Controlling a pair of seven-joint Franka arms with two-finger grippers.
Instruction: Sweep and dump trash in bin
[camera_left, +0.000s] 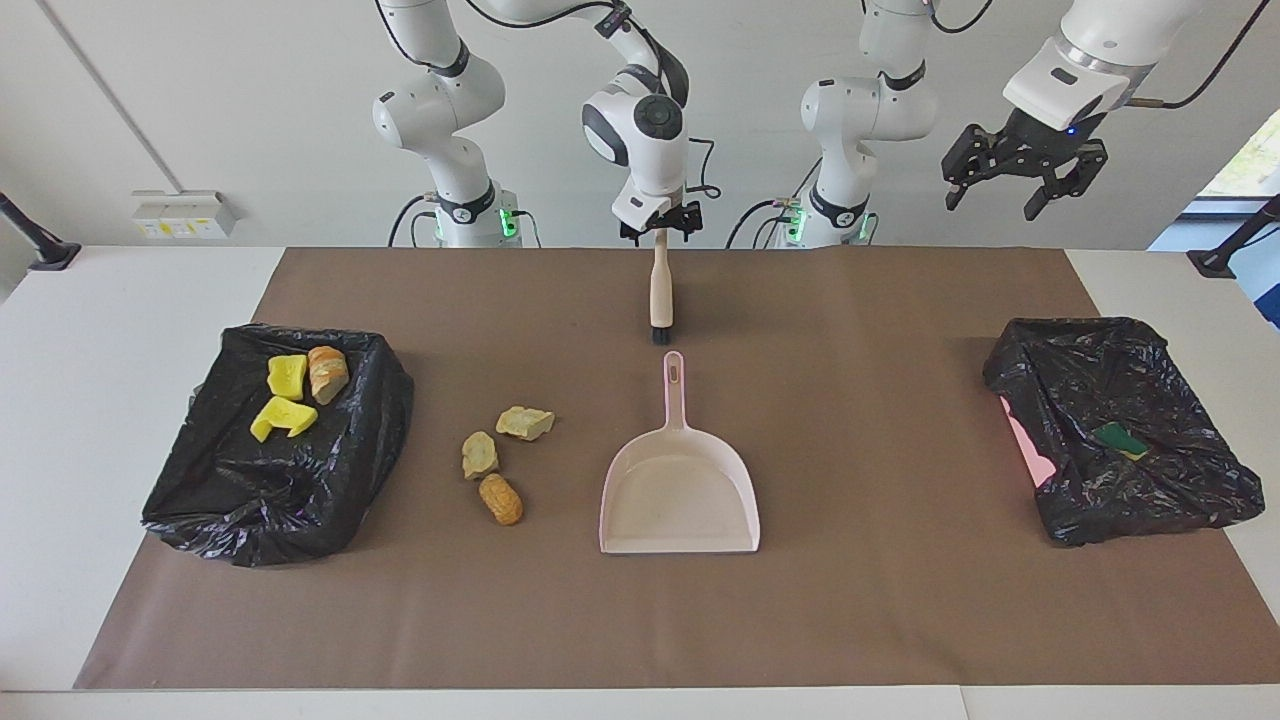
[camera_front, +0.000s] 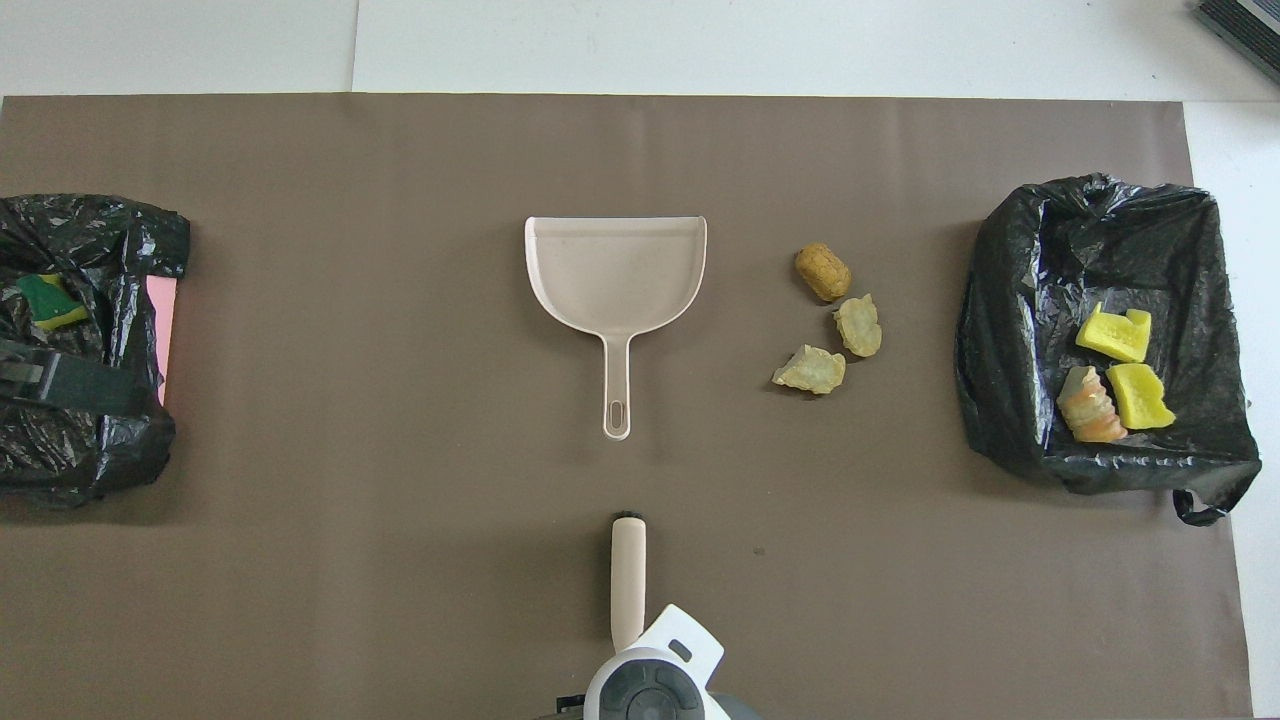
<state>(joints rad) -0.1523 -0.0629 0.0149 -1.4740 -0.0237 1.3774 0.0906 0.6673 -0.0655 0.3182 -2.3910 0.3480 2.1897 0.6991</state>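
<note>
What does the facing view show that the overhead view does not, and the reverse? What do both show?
Only the facing view: both arms' bases; the left claw seen whole, open, high over the left arm's end of the table.
Only the overhead view: a dark ridged object at the table's corner.
Both: the right claw at the robots' end of the beige hand brush, the pink plastic dustpan, three loose scraps on the brown mat, and two black-bagged bins holding more scraps.
</note>
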